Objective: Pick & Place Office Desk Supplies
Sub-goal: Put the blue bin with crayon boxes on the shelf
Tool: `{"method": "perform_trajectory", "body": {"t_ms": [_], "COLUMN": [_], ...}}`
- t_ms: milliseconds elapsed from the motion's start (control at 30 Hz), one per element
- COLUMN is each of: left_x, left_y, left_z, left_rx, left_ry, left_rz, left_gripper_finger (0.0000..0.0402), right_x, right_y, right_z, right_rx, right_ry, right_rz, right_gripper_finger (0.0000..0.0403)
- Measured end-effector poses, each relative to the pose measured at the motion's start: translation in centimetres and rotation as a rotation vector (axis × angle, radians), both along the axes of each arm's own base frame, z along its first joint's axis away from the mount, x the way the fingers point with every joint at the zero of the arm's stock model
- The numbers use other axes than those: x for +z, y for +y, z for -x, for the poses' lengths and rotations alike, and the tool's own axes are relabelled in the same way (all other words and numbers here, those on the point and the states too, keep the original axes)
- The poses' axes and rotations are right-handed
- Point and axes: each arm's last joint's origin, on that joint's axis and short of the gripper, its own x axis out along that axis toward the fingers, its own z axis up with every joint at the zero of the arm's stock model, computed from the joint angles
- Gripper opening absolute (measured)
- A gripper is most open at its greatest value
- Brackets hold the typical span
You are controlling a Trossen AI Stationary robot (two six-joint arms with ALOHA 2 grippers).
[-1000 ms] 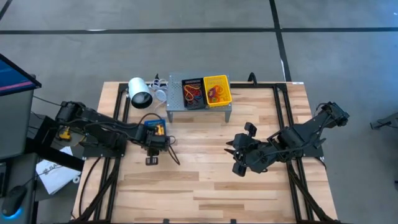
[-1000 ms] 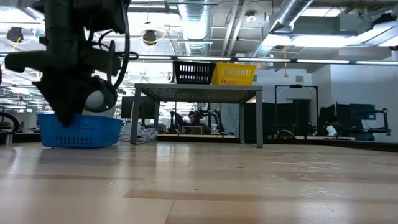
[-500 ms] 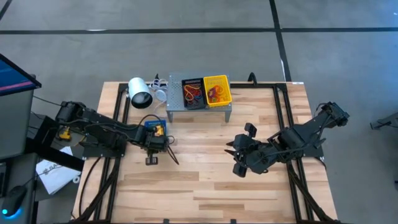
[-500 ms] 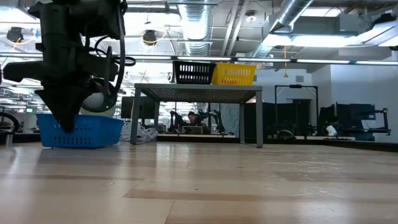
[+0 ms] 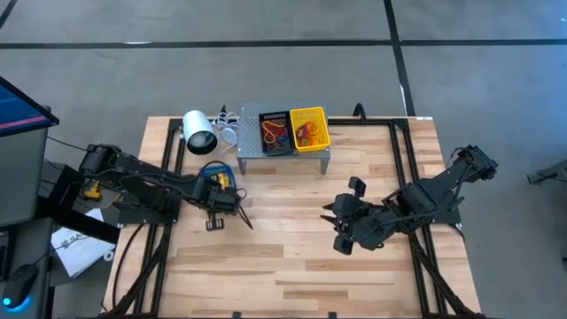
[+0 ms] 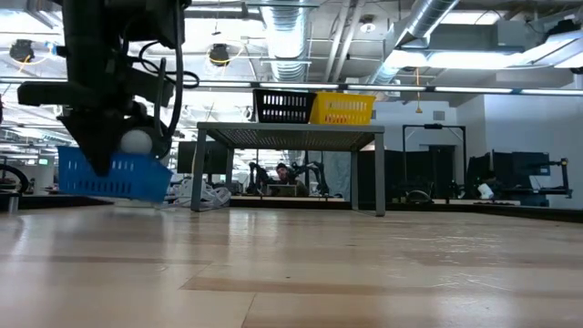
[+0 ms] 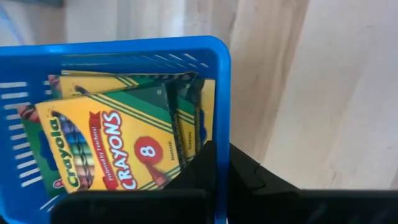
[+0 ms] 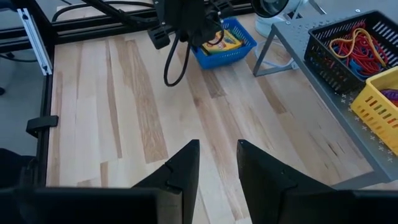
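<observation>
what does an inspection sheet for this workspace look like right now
surface: wooden table, bare at the front.
job's things: crayon boxes inside the blue bin; rubber bands in the black bin and in the yellow bin, both on the grey shelf.
clutter: white cylinder lying beside the shelf.
grippers: left gripper shut on the blue bin's wall, bin tilted off the table; right gripper open, holding nothing, over mid-table.
cables: black cable looping from the left arm.
surroundings: office room, a person behind the shelf.

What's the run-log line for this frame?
left gripper: shut on blue bin wall, bin tilted, partly lifted | crayon boxes: inside bin | right gripper: open, empty, over table | black bin, yellow bin: on shelf
</observation>
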Motion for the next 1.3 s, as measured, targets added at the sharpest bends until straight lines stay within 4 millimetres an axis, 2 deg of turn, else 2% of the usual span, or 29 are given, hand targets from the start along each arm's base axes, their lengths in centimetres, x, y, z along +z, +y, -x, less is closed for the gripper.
{"method": "perform_trajectory", "body": {"t_ms": [300, 567, 1000, 1300], "left_x": [1.1, 3.1, 7.2, 9.3], "left_y": [0.0, 0.2, 0.9, 1.3], "left_z": [-0.2, -0.1, 2.6, 2.6], "left_rx": [0.02, 0.03, 0.114, 0.065], "left_ry": [-0.002, -0.018, -0.122, -0.114], "left_rz": [-0.047, -0.101, -0.159, -0.246], "left_gripper_finger": [0.0001, 0.0, 0.0, 0.0], "right_x": [0.0, 0.0, -0.1, -0.1], "right_y": [0.0, 0.0, 0.2, 0.2], "right_z": [0.0, 0.0, 0.2, 0.2], "right_rx": [0.005, 0.008, 0.016, 0.015], "right_ry": [0.003, 0.005, 0.014, 0.009], "right_rz": [0.006, 0.009, 0.015, 0.012], "right_gripper_finger": [0.0103, 0.0103, 0.0103, 0.0103]}}
